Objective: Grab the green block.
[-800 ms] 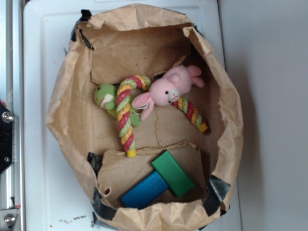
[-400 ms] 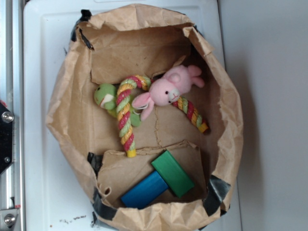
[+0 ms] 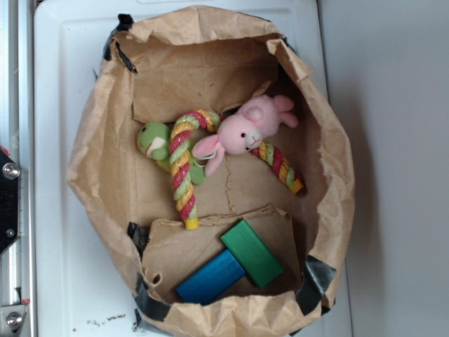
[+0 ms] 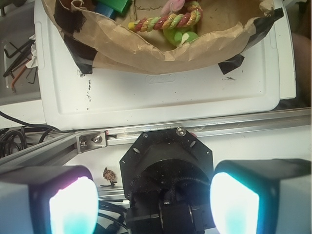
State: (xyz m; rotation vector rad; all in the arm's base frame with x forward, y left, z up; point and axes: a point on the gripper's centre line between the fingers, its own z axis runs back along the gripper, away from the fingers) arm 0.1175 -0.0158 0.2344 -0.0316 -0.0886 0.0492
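White tray (image 3: 63,175) underneath, brown paper bag (image 3: 105,168) open on top of it. Inside bag, centre: striped rope toy (image 3: 182,168), arched. Pink plush bunny (image 3: 245,130) lying over rope's far arm. Pale green plush (image 3: 151,139) tucked against rope's near arm. Bag bottom flap: green block (image 3: 252,253) flat, diagonal, one end touching blue block (image 3: 210,277). Gripper (image 4: 146,204) outside bag, over aluminium rail (image 4: 195,131) beside tray, well apart from green block; fingers (image 4: 73,204) spread wide, holding nothing.
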